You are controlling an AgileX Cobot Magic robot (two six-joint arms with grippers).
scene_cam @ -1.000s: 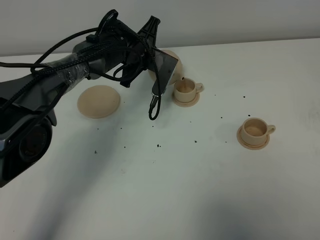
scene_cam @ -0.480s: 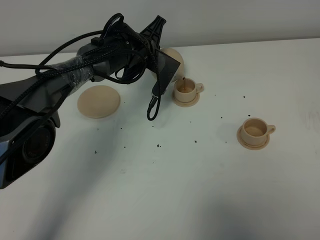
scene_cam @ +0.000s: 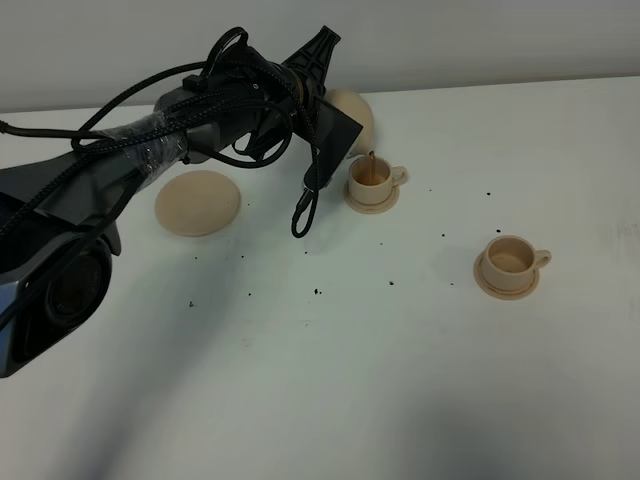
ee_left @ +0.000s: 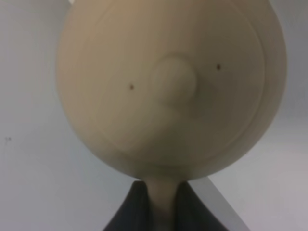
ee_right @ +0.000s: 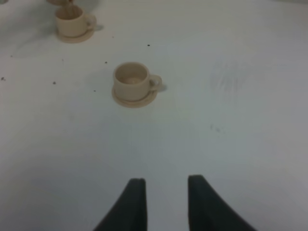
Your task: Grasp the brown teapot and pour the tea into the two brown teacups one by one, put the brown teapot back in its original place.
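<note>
— Where is the brown teapot [scene_cam: 352, 113]?
— Off the desk [scene_cam: 350, 380], up near the far edge about midway along it. It is tipped over, its spout above the first teacup [scene_cam: 372, 180].
— What holds it?
— The left pincer [ee_left: 161, 208], clenched on the loop handle; the wrist view shows a dark finger on each side of the handle, and the lid with its knob fills the picture.
— Is anything pouring?
— A thin dark thread of tea [scene_cam: 371, 160] runs from the spout into that cup, which stands on its small saucer [scene_cam: 372, 206].
— And the other cup?
— The second teacup [scene_cam: 510, 258] sits on its own saucer [scene_cam: 505, 288] nearer the right edge, well apart from the first. Whether it has tea in it cannot be told.
— The wide saucer [scene_cam: 197, 203]?
— Bare, toward the far left of the desk, with the left arm [scene_cam: 120, 160] reaching over it.
— The right pincer [ee_right: 166, 182]?
— Released, fingers apart with nothing between them, above the bare desk.
— Anything else?
— Small dark specks [scene_cam: 317, 292] lie scattered over the desk.
</note>
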